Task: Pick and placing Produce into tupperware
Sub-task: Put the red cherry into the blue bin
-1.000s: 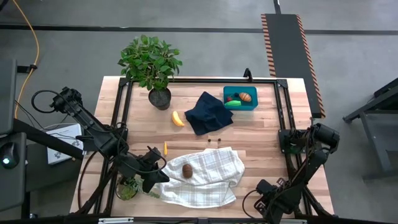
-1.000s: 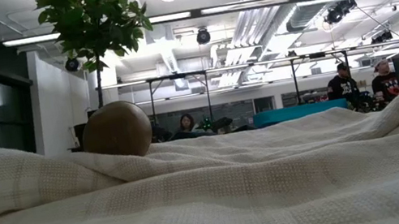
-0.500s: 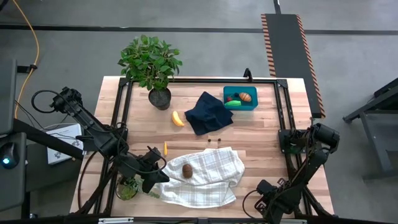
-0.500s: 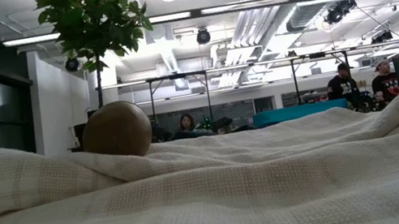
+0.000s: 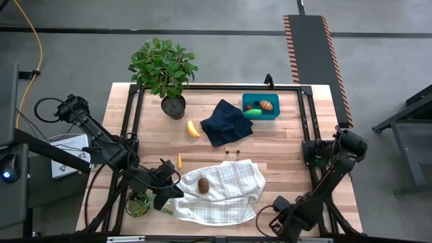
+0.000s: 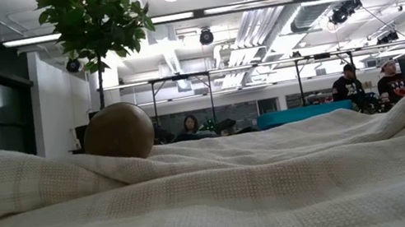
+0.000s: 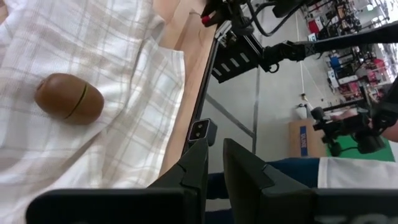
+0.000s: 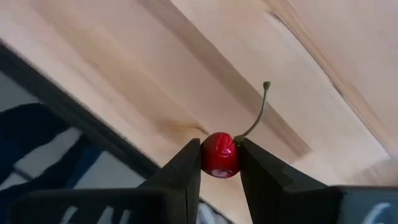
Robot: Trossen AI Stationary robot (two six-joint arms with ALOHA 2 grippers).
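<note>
My right gripper (image 8: 219, 155) is at the table's near right edge (image 5: 275, 217), shut on a red cherry (image 8: 219, 154). My left gripper (image 7: 214, 165) waits shut and holds nothing at the left edge of a white plaid cloth (image 5: 223, 192). A brown kiwi (image 5: 203, 184) lies on that cloth. A yellow banana (image 5: 193, 128), a small orange piece (image 5: 179, 160) and dark cherries (image 5: 233, 152) lie on the wood. The teal tupperware (image 5: 273, 116) at the far right holds an orange, a green and a dark red piece. My right gripper pinches the cherry's round red body (image 8: 219, 167) between its two fingertips, which point down at the table. The green stem (image 8: 258, 112) sticks out past the fingers, free. The cherry hangs clear of the wood.
A crumpled navy cloth (image 5: 226, 121) lies between the banana and the tupperware. A potted plant (image 5: 164, 67) stands at the far left and a small plant (image 5: 138, 202) at the near left. A black frame rail (image 5: 305, 128) runs along the right side. People stand in the room behind (image 6: 347, 81).
My right arm has swung a little toward the table's left along the near edge. The produce and cloths lie as before.
</note>
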